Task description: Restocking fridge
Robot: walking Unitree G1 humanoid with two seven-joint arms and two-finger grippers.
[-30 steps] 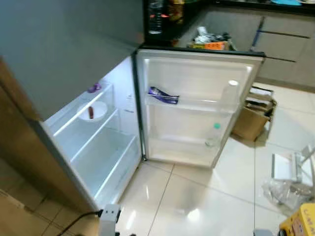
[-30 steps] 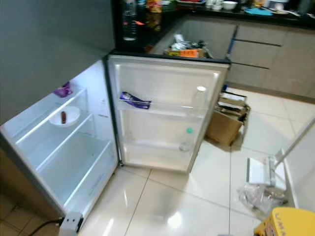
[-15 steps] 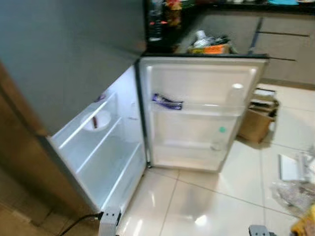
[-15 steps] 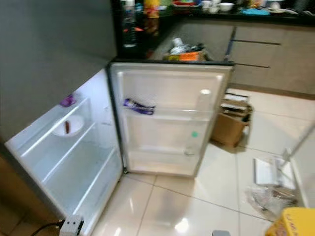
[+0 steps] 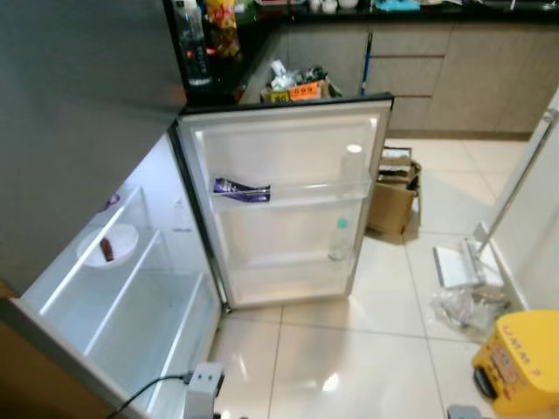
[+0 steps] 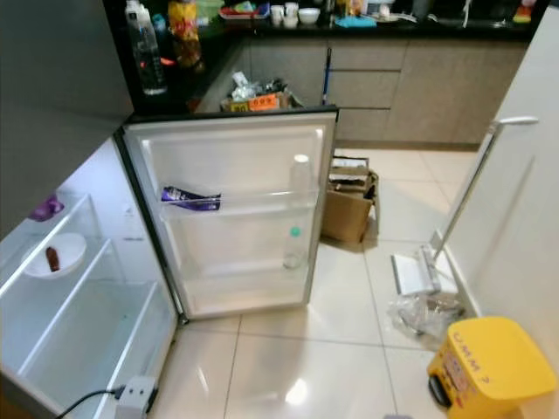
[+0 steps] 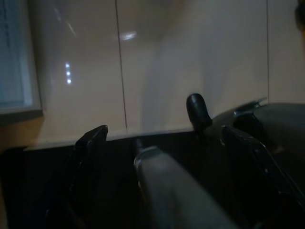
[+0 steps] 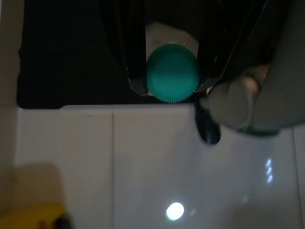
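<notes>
The fridge [image 5: 131, 288] stands open at my left, its door [image 5: 284, 196] swung wide. On the door's shelves sit a purple packet [image 5: 242, 188], a clear white-capped bottle [image 5: 351, 166] and a green-capped bottle [image 5: 339, 239]. Inside, a white bowl [image 5: 106, 245] holds a brown sausage, with a purple thing [image 6: 45, 209] on the shelf above. In the right wrist view my right gripper [image 8: 172, 81] is shut on a bottle with a green cap [image 8: 172, 72], low over the floor. My left gripper [image 7: 164, 133] hangs open above the tiles, holding nothing.
A yellow bin [image 6: 489, 371] stands at the near right. A flat mop [image 6: 417, 271] and a crumpled plastic bag [image 6: 425, 312] lie by the right wall. A cardboard box [image 6: 348, 214] sits behind the door. Part of my left arm shows by the fridge's foot. Bottles [image 6: 142, 48] stand on the dark counter.
The whole view has swung right and pulled back, so the camera moved. The yellow bin and the right wall have come into sight. Things in the fridge stayed put.
</notes>
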